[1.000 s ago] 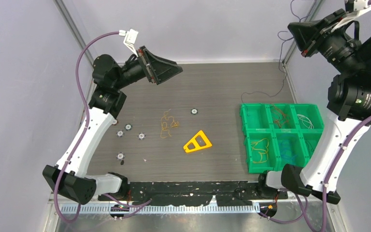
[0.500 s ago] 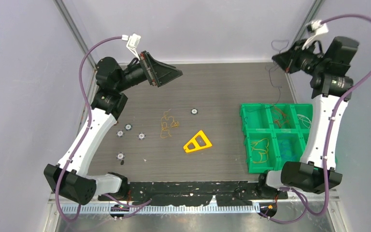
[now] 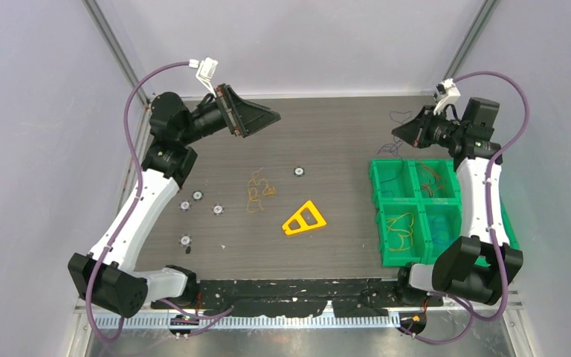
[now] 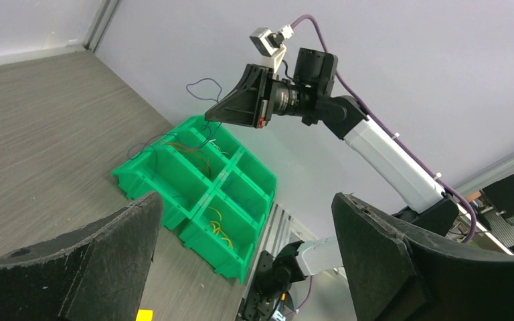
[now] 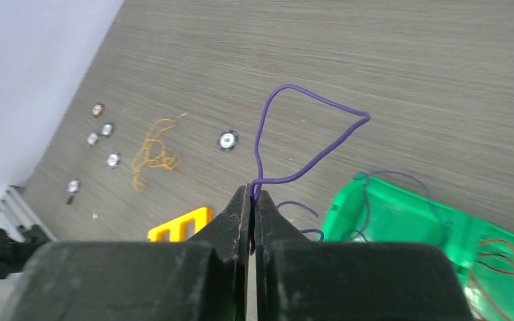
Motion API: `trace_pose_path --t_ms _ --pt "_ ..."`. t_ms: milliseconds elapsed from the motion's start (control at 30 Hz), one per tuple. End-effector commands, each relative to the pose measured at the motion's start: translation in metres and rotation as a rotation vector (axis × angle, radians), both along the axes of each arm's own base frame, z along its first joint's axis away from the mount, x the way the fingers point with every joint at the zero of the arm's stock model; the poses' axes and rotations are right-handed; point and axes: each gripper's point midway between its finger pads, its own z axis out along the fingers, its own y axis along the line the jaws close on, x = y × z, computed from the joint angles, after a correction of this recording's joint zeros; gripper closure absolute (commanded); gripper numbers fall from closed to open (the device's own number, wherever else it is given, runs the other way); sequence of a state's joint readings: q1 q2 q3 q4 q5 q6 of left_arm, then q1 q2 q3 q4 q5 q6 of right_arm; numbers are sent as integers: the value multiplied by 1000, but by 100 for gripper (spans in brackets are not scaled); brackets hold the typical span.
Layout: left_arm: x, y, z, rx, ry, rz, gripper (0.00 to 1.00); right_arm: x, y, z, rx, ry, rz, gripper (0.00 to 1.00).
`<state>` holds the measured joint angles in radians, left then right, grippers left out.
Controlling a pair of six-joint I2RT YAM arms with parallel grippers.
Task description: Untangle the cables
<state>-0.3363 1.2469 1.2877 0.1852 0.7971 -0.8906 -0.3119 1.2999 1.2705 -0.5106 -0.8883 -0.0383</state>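
My right gripper [image 3: 404, 134] hangs over the back left corner of the green bin [image 3: 378, 195], shut on a thin purple cable [image 3: 395, 117]. In the right wrist view the closed fingertips [image 5: 251, 195] pinch that purple cable [image 5: 367, 118], which loops upward while its tails trail into the bin [image 5: 401, 221]. A loose orange cable tangle [image 3: 259, 190] lies mid-table, away from both arms. My left gripper [image 3: 269, 115] is raised at the back left, open and holding nothing [image 4: 247, 196]. Bin compartments hold yellow [image 3: 400, 230] and red [image 3: 433, 178] cables.
A yellow plastic triangle [image 3: 303, 219] lies right of the orange tangle. Small round discs [image 3: 298, 171] [image 3: 197, 196] are scattered on the left half of the dark table. Grey walls close in the back and sides.
My right arm has swung down from high at the right toward the bin's back left corner, carrying the purple cable. The left arm has hardly moved.
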Motion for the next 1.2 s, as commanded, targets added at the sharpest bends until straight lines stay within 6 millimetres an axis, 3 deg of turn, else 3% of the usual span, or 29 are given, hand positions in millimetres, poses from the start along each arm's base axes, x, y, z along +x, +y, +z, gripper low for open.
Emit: trace_pose_path --t_ms 0,100,133,300,433,567,700,800,967,1067,1167 --pt "-7 7 15 -28 -54 10 1 -1 31 20 119 -51 83 95" --pt "-5 12 13 -27 -46 23 0 -10 34 3 146 10 69 95" --pt "-3 13 12 -29 -42 29 0 -16 31 -13 151 65 52 95" --pt "-3 19 7 -31 -26 39 0 -39 -13 -64 75 230 -102 95" --pt "-3 21 6 -31 -25 43 0 -67 -30 -80 63 349 -122 95" --pt "-1 21 5 -40 -16 45 0 -94 -16 -85 100 421 -49 95" --pt "2 20 2 -54 9 41 1 -105 3 -82 205 447 14 95" --pt "2 20 0 -53 14 41 0 -93 -6 -87 189 439 -27 95" --pt "5 20 -2 -53 21 48 0 -29 -47 -89 84 264 -197 95" --pt "6 19 -4 -55 25 50 0 4 -56 -89 40 176 -215 95" --pt "8 20 -6 -52 28 52 0 24 -64 -104 50 202 -244 95"
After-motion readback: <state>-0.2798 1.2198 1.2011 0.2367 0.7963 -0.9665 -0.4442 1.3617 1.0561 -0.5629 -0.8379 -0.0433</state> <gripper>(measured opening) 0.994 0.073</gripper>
